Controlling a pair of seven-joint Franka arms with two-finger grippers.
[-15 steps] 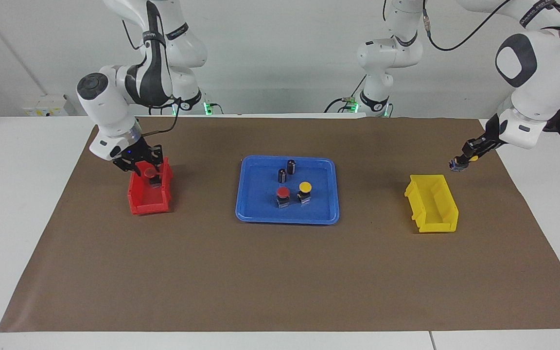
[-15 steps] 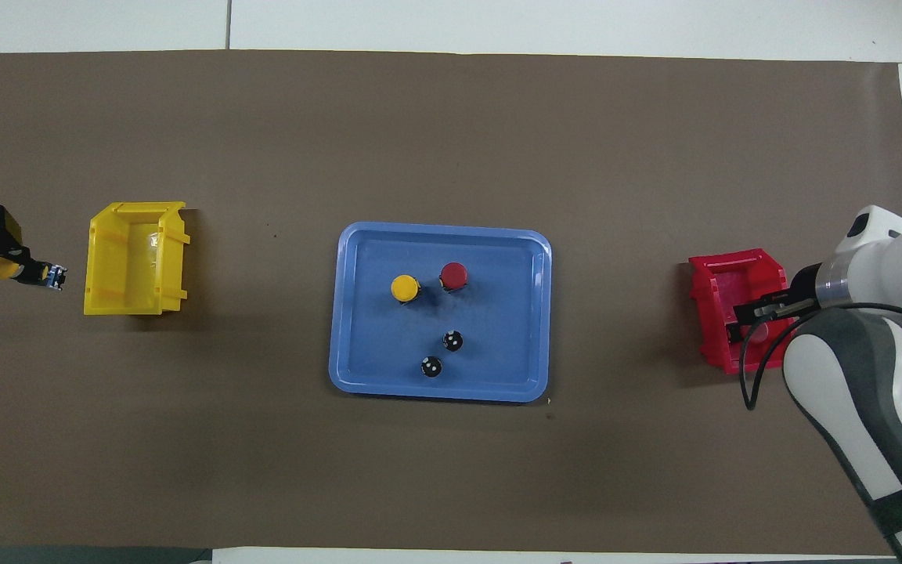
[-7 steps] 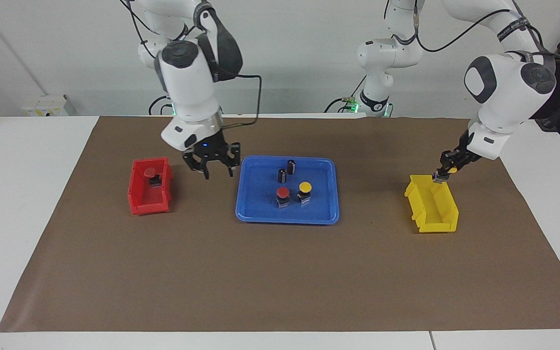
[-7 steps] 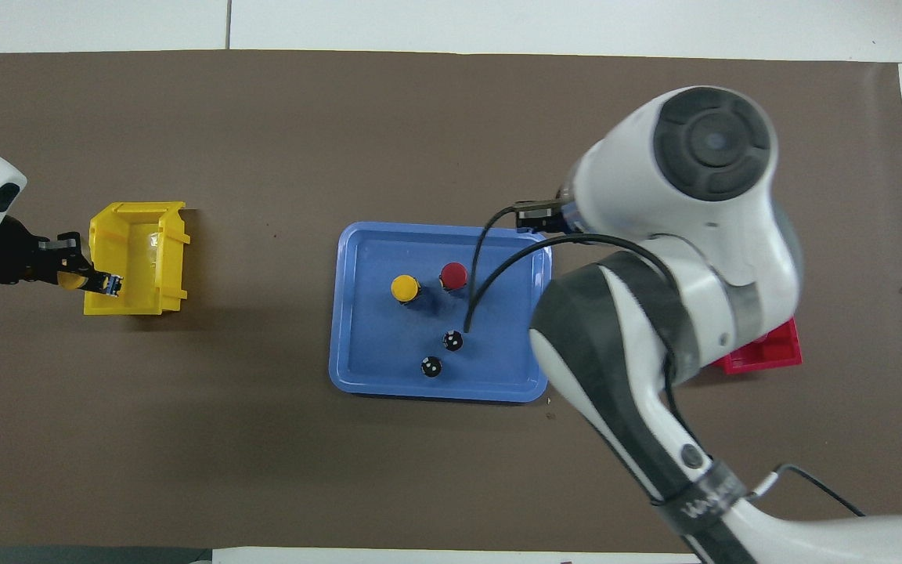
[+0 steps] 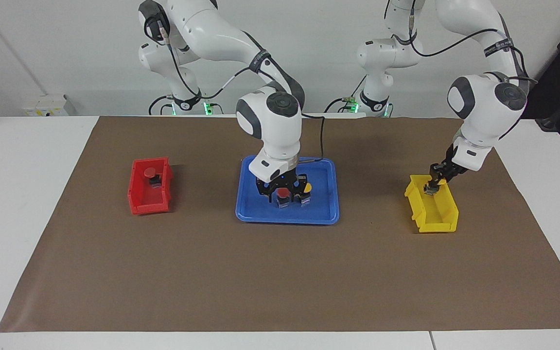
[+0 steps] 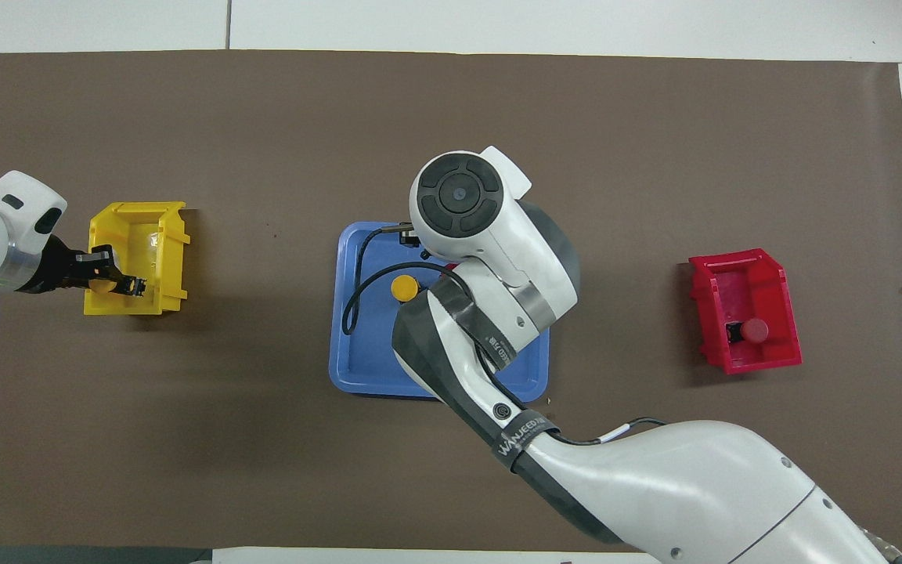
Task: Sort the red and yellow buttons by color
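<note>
My right gripper (image 5: 282,190) is above the blue tray (image 5: 285,217), open, over a red button (image 5: 282,194). A yellow button (image 5: 307,187) stands right beside that one in the tray and also shows in the overhead view (image 6: 404,288). My left gripper (image 5: 429,186) is shut on the other yellow button and holds it inside the top of the yellow bin (image 5: 435,223); the gripper also shows in the overhead view (image 6: 118,280). The second red button (image 5: 151,172) lies in the red bin (image 5: 136,204).
The tray sits mid-table on a brown mat (image 5: 212,272), the red bin toward the right arm's end, the yellow bin (image 6: 138,211) toward the left arm's end. My right arm hides much of the tray (image 6: 357,368) from above, including the two black cylinders.
My right gripper left the red bin, leaving a red button there, and came across to the red button in the tray. My left gripper carried its yellow button over and into the yellow bin.
</note>
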